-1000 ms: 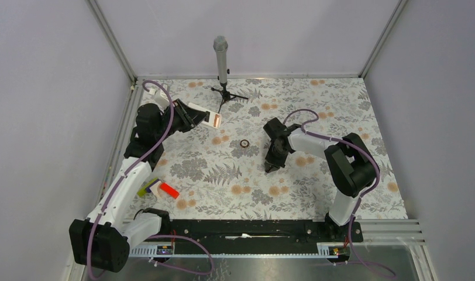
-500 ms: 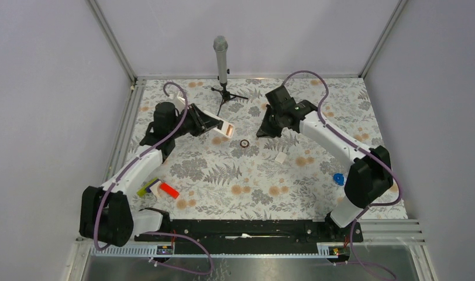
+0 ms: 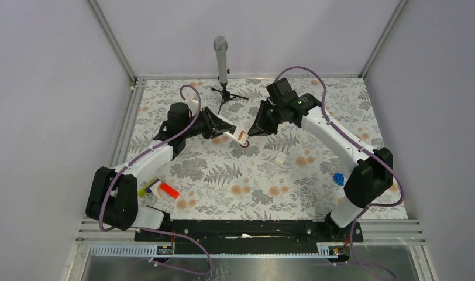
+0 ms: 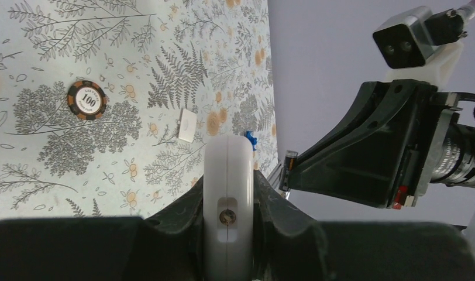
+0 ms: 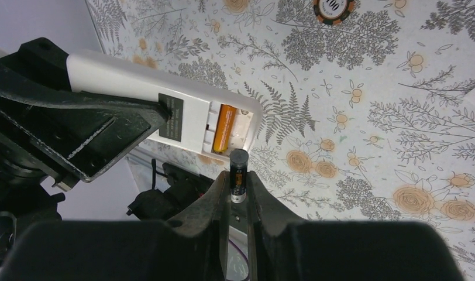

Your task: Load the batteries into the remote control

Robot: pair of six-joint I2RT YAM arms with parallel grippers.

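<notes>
Both arms have closed in on mid-table over the last second. The left one brought the remote control [image 3: 240, 137] inward, and the right one swung up off the cloth to face it.

Left gripper [image 4: 227, 206] is clamped on the remote's flat faces and holds it off the table [image 3: 212, 175], near the poker chip [image 4: 87, 99]. Right gripper [image 5: 238, 188] is pinched narrow on the held battery [image 5: 238, 170], just short of the open bay.

Orientation:
- Remote's long axis runs out from the left fingers toward the right gripper, free end leading. The white back with the open bay faces the right wrist camera.
- Seated battery [image 5: 223, 127] lies across that axis, at the free end.
- Held battery sticks out along the right fingers, dark end first, roughly parallel to the seated one.

We read this as the second-cell insertion, about half done. For a clean fit:
- Keep the left clamp rigid.
- Line the cell up with the empty slot, which looks to be between the seated battery and the end wall.
- Tip the leading end in against its contact, then lay the rest down rather than stabbing in straight.
- We can't read the polarity marks, so check them before pressing.
- Release only once the cell sits flush.
</notes>
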